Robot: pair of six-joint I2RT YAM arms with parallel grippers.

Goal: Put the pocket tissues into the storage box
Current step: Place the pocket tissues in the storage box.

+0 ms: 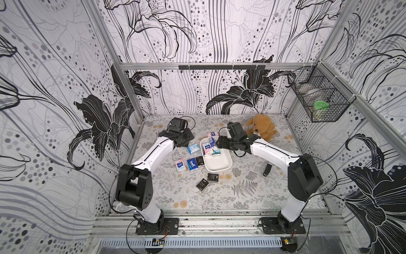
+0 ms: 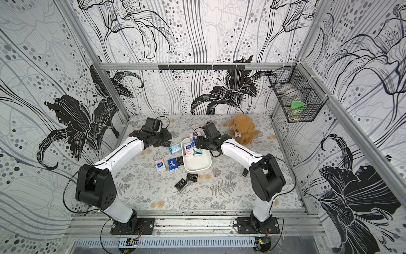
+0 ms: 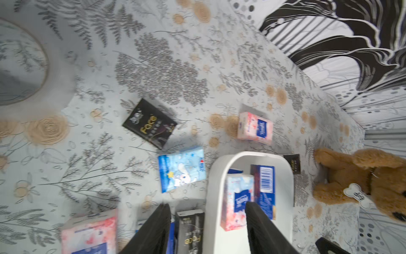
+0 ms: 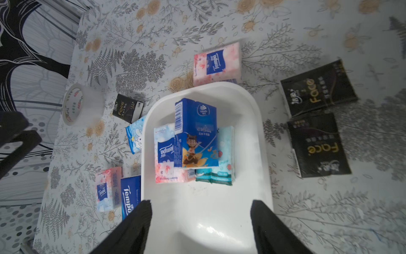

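Note:
The white storage box [image 1: 218, 163] lies mid-table. At its far end lie three pocket tissues: dark blue [image 4: 195, 134], pink-white [image 4: 167, 154] and teal [image 4: 222, 173]. More packets lie loose around it: light blue [image 1: 193, 148], a pink-white [image 1: 180, 165], dark blue [image 1: 192, 163] and black [image 1: 200, 161] row, and two black ones [image 1: 212, 177] in front. My right gripper [image 4: 201, 209] hangs open and empty above the box's bare floor. My left gripper [image 3: 207, 211] is open and empty; in its wrist view the fingers frame a black packet [image 3: 190, 231] beside the box's rim [image 3: 214, 180].
A brown plush dog [image 1: 262, 129] sits at the back right. A black stick [image 1: 267, 170] lies right of the box. A clear tape roll [image 4: 82, 103] stands left of the packets. Two more black packets [image 4: 318, 88] lie beside the box. A wire basket [image 1: 318, 99] hangs on the right wall.

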